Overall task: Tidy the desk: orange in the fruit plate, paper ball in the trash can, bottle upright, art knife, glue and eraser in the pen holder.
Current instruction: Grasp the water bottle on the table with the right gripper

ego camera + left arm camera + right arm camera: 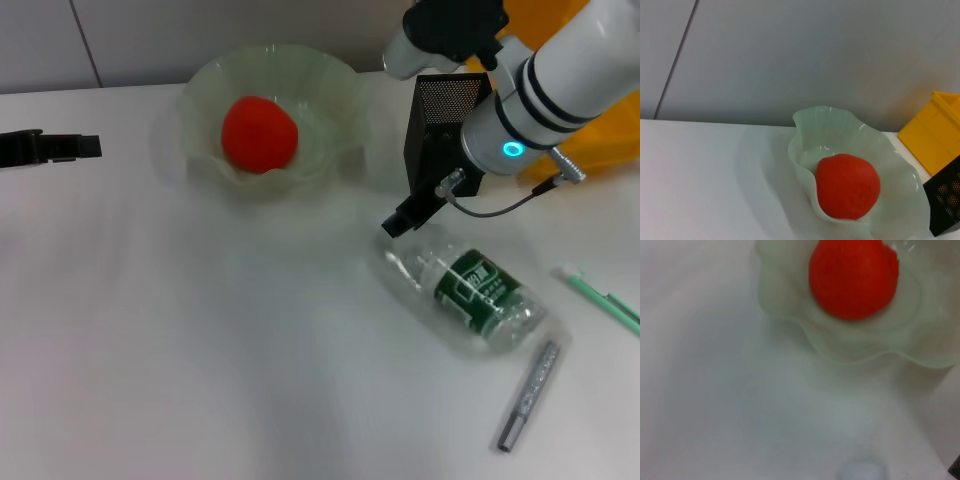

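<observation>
The orange (259,133) (847,186) (852,277) lies in the fruit plate (205,85) (810,120) (790,315) at the back centre. The bottle (470,290) lies on its side right of centre, cap end towards the plate. Behind it stands the pen holder (445,110) (945,200), with my right gripper (455,25) low at its near side and the right wrist crossing in front of it. A grey art knife (528,397) lies near the front right. A green glue stick (605,297) lies at the right edge. The paper ball and eraser are out of view.
The yellow trash can (600,140) (935,130) stands behind my right arm at the back right. My left gripper (50,148) rests idle at the far left, level with the plate. Bare white table spreads across the left and front.
</observation>
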Motion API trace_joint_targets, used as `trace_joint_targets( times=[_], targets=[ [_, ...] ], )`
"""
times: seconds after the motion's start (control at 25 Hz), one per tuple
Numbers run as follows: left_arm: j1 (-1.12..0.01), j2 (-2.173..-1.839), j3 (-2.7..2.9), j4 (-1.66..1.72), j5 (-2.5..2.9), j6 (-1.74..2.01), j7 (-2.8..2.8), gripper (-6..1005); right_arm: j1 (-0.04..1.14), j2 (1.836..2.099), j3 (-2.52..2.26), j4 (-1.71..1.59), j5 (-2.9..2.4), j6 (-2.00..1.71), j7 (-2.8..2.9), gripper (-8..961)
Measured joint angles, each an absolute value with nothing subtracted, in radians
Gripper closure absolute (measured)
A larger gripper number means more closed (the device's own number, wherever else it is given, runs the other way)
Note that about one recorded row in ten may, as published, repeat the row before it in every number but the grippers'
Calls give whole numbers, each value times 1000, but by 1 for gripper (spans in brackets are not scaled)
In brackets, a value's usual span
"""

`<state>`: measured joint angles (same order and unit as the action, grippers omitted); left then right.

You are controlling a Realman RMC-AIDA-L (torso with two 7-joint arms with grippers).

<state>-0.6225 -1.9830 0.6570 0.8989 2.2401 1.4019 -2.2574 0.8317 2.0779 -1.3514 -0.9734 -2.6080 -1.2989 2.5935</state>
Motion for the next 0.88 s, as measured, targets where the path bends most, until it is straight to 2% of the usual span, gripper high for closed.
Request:
trace_joint_targets(
  times=[0.44, 0.64, 0.88],
  targets=[
    [-620, -1985, 660, 899, 2239, 1395, -2256, 547, 856, 2081, -1363, -937, -2612, -1270, 2580, 553],
    [-624, -1985, 660, 899, 2239, 1393, -2249, 547, 858, 2081, -1363, -918, -2612, -1260, 2583, 469],
    [-625, -1985, 660, 899, 2240, 1392, -2245, 547, 879, 2079, -1362, -868, -2613, -1237, 2583, 470]
  ],
)
